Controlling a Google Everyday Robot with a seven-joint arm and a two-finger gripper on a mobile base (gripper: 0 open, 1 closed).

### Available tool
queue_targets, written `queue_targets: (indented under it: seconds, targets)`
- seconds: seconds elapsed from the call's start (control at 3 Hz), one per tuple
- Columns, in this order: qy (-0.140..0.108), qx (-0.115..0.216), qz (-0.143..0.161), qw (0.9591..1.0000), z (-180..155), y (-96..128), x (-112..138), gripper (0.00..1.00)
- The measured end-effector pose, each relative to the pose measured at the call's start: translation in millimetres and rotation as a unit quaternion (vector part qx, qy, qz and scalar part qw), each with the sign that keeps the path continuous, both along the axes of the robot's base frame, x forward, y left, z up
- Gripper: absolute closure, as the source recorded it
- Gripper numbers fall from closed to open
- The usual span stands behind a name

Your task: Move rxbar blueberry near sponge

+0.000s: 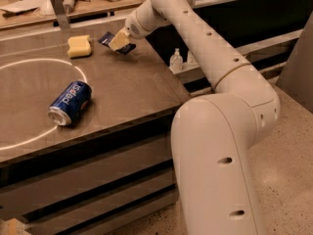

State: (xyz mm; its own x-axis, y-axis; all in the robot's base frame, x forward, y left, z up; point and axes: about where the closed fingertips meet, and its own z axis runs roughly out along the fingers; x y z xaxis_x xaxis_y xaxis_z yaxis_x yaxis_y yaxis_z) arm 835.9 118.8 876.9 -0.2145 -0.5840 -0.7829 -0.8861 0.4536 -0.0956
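At upper centre, the gripper [119,40] clasps the rxbar blueberry [104,37] between its fingers, just right of the sponge [79,46]. A Pepsi can [70,102] lies on its side at lower left.

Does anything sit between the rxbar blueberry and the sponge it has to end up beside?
Nothing visible does. The gripper holds the rxbar blueberry close beside the sponge, with only bare table between them. The Pepsi can lies nearer the camera, off that line.
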Motion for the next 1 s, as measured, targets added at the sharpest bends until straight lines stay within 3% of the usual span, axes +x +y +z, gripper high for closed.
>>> queue_targets:
  seconds: [1.0]
  targets:
    - [-0.029,0.01,0.048,0.9984,-11,35,20,1.0]
